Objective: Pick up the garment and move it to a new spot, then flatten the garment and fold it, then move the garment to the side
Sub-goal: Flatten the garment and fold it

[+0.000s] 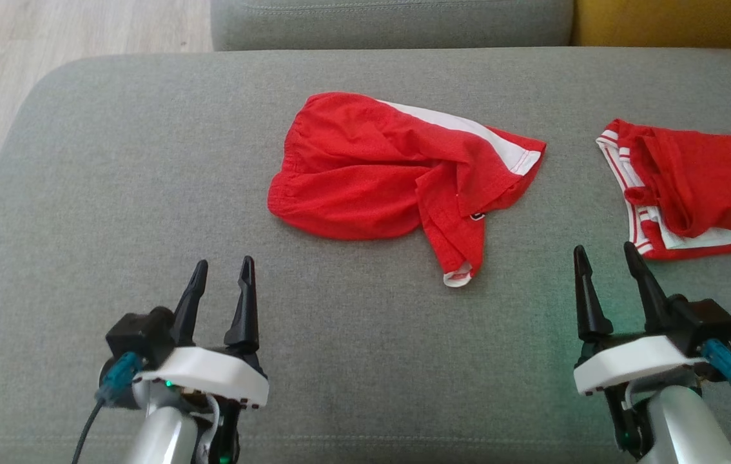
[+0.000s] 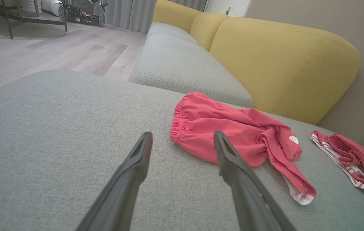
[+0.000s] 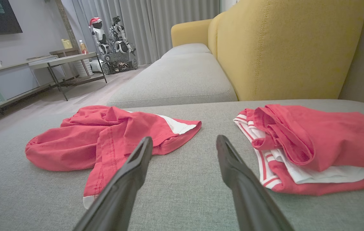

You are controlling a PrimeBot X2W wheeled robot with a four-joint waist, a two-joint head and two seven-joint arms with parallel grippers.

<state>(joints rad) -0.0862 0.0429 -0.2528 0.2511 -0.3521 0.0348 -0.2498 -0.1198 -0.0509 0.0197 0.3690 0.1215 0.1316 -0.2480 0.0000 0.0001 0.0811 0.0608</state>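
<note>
Shorts (image 1: 365,187), red, lie crumpled on ottoman (image 1: 114,193); left hand (image 1: 224,261) & right hand (image 1: 603,247) both spread, empty. Best bet: left takes waistband (image 1: 288,167), right takes leg hem (image 1: 459,274); avoid 2nd red garment (image 1: 707,180).

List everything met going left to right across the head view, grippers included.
left gripper → crumpled red shorts → right gripper → red-and-white striped garment, all over the grey cushion.
</note>
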